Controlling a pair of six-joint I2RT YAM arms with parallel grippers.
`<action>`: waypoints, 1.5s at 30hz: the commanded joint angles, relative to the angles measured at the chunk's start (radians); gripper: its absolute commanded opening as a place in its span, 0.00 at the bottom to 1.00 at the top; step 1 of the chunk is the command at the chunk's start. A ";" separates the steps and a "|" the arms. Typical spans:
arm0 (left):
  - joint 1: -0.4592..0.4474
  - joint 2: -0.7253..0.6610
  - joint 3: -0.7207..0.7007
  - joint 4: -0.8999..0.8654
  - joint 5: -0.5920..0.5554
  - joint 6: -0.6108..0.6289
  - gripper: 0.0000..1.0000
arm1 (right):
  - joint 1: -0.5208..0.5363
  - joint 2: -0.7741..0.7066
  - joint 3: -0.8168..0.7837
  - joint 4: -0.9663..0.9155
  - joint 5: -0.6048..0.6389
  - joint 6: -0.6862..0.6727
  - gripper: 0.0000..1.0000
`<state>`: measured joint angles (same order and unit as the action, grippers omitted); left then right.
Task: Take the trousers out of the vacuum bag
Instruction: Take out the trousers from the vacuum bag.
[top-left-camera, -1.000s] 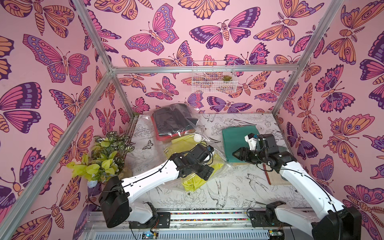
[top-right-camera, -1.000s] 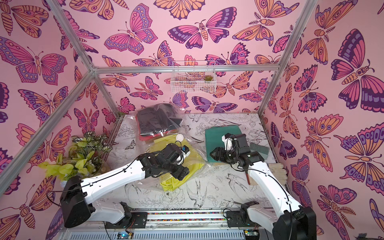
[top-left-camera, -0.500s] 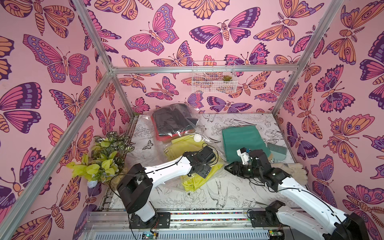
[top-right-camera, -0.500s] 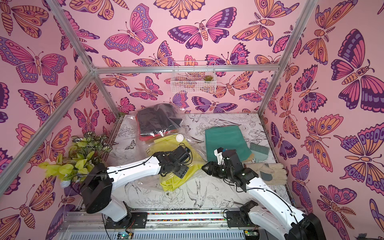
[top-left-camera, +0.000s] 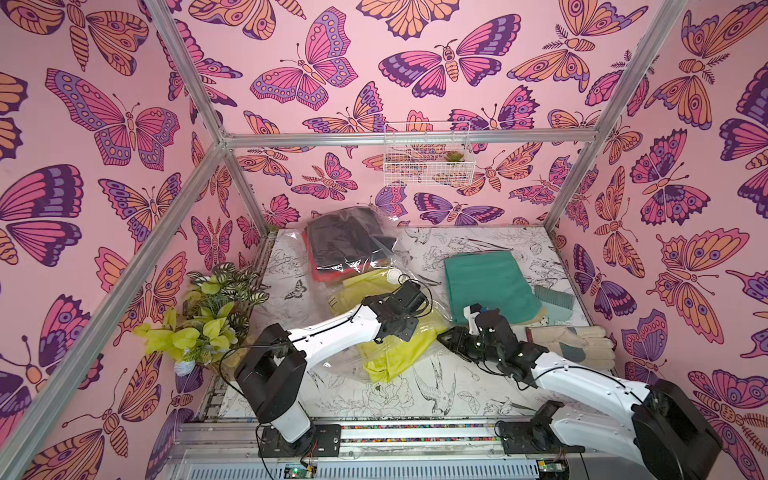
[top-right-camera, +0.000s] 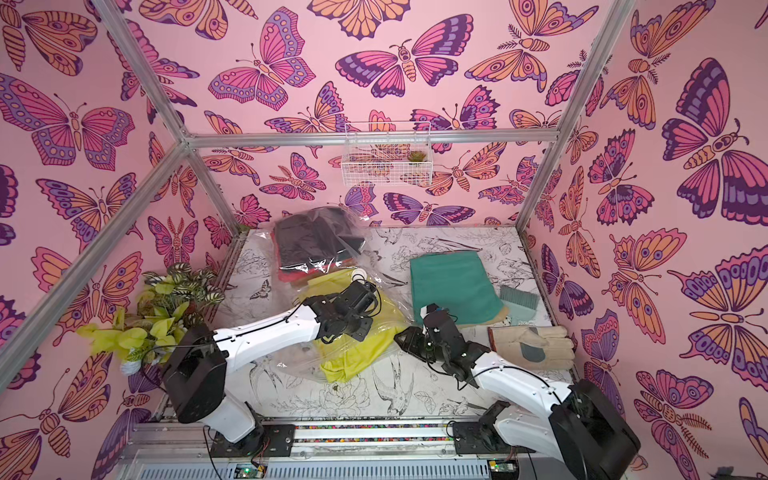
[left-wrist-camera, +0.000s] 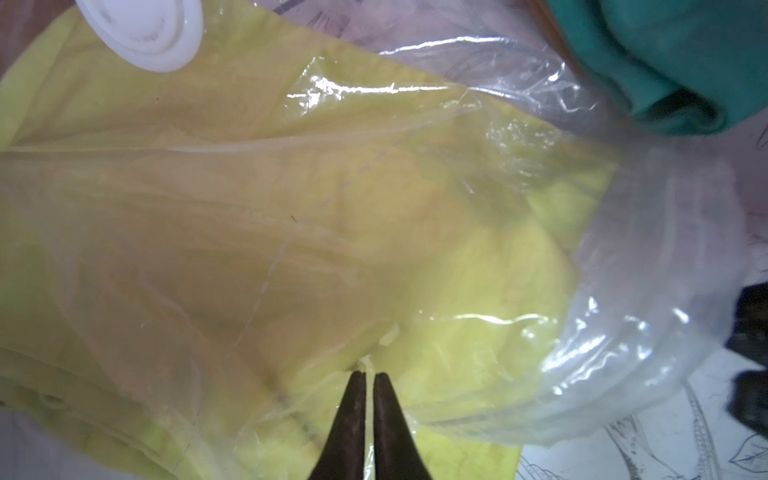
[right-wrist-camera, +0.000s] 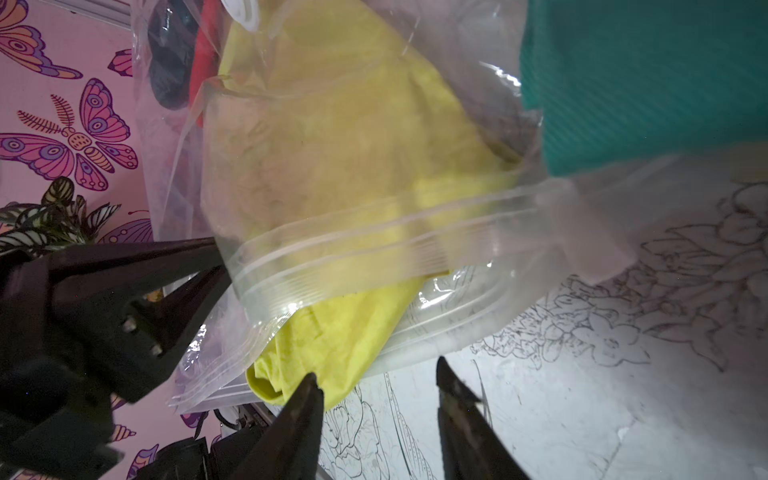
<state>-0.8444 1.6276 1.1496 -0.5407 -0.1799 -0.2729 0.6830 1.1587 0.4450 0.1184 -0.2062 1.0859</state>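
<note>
At the left edge a leafy green potted plant (top-left-camera: 208, 316) crowds the printed white table (top-left-camera: 415, 395), so there is little room to swing out on that side. Next comes the large crinkly clear plastic vacuum bag (right-wrist-camera: 573, 195), with folded black trousers (top-left-camera: 345, 237) and red trousers (top-left-camera: 332, 274) deep at its closed far end. Soft yellow trousers (top-left-camera: 395, 353) lie nearer, one rumpled end poking out past the zip band. The film looks thin, slick and light, so it will probably lift or slide with any tug. The left gripper (left-wrist-camera: 365, 376) has its jaws almost together, pinching a wrinkle of that film on top of the yellow cloth. That seems a good anchor. The right gripper (right-wrist-camera: 376, 374) sits low at the mouth, jaws apart and empty, one tip just beside the exposed yellow end. That limp, bunched fold is the best place to grip. The clearest pull path looks to be the bare table toward the near edge. Rightwards, folded teal green trousers (top-left-camera: 486, 286) already lie outside, and pale work gloves (top-left-camera: 569, 340) narrow the space there.
</note>
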 joint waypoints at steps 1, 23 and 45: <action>0.002 -0.013 0.012 0.013 0.038 -0.002 0.18 | 0.029 0.041 0.045 0.062 0.092 0.048 0.49; -0.049 -0.214 -0.071 -0.045 0.079 0.026 0.51 | 0.046 0.358 0.166 0.148 0.190 0.088 0.60; -0.238 -0.251 -0.168 -0.040 0.091 -0.073 0.74 | 0.030 0.420 0.307 0.006 0.216 0.017 0.00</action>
<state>-1.0702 1.3567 1.0004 -0.6006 -0.0937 -0.3122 0.7204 1.6241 0.7235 0.1837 -0.0185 1.1347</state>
